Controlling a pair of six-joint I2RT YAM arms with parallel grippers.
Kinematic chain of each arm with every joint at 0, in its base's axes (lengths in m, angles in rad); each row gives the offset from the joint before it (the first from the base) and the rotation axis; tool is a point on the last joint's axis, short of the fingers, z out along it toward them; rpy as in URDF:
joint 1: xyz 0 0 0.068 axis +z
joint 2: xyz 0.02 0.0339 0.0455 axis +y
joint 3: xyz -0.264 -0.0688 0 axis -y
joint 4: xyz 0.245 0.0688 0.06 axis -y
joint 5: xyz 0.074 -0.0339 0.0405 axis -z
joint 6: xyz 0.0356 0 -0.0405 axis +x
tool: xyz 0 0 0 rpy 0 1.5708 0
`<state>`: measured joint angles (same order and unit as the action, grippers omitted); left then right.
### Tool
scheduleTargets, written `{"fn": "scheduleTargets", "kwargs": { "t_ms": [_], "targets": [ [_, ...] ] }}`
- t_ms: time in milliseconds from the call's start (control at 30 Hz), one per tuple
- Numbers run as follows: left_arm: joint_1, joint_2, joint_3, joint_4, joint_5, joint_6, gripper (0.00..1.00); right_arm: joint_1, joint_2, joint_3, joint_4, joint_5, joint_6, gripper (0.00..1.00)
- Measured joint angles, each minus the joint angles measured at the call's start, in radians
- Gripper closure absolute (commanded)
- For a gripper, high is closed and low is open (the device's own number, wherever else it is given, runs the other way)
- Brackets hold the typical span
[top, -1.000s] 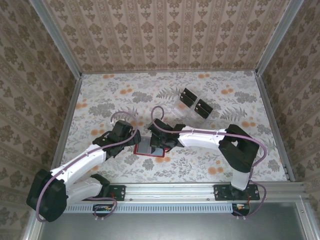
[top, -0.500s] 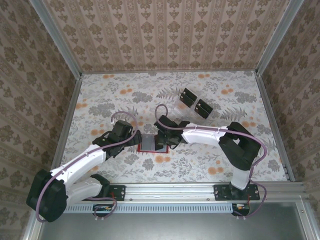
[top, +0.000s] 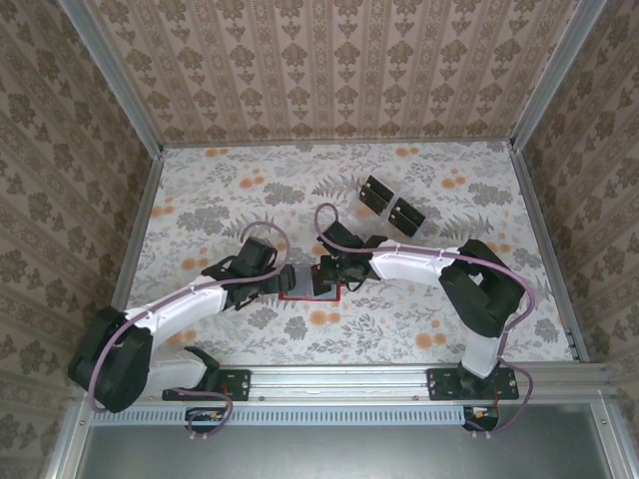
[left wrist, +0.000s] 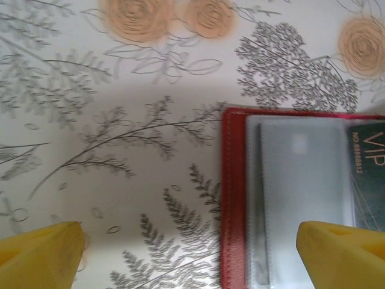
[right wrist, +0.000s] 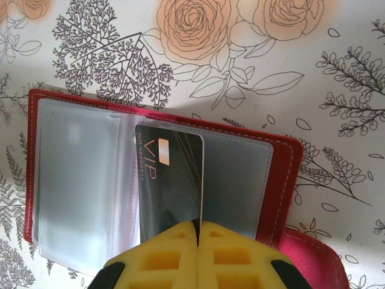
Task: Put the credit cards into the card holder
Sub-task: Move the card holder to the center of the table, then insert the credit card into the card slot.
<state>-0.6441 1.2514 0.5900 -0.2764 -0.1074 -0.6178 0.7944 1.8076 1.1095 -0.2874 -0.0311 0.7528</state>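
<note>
Since the frame one second earlier, both wrists have shifted to the right. The card holder [top: 303, 286] has travelled with them. The left arm now reaches further to the right.

1. Near zone. Both arms converge on the middle of the flower-patterned counter. The left gripper [top: 284, 279] stands at the left edge of the open card holder. The right gripper [top: 325, 276] stands over its right part.

2. Left wrist view. The jaws of the left gripper [left wrist: 189, 256] are fully apart and hold nothing. One yellow fingertip [left wrist: 39, 253] is over bare counter to the left of the red wallet border. The other is over the grey clear sleeve. Contact with either surface cannot be determined.

3. Right wrist view. The jaws of the right gripper [right wrist: 197, 241] are pressed together with no gap. Their tips sit at the edge of a black VIP credit card [right wrist: 171, 180] nearest the camera. This card lies flat on the clear pocket beside the centre fold. Whether it is under the pocket film cannot be determined.

4. Far zone. The remaining credit cards [top: 377, 194] stand in two black groups in a clear divided tray [top: 371, 215]. The tray is well apart from the card holder, far and to the right of it.
</note>
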Motion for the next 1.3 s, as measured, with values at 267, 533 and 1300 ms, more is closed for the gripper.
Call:
{"fn": "scheduleTargets", "kwargs": {
  "t_ms": [267,533,1300],
  "targets": [
    [-0.062,0.097,0.046,0.013,-0.013,0.047,0.00,-0.025,0.000,-0.021,0.030,-0.041,-0.017,1.00],
    [-0.069,0.146,0.052,0.015,-0.047,0.066,0.00,-0.027,0.000,-0.025,0.053,-0.063,-0.016,1.00],
    [-0.055,0.147,0.051,-0.069,-0.156,0.042,0.00,-0.045,-0.135,-0.165,0.291,-0.134,0.050,1.00]
  ]
}}
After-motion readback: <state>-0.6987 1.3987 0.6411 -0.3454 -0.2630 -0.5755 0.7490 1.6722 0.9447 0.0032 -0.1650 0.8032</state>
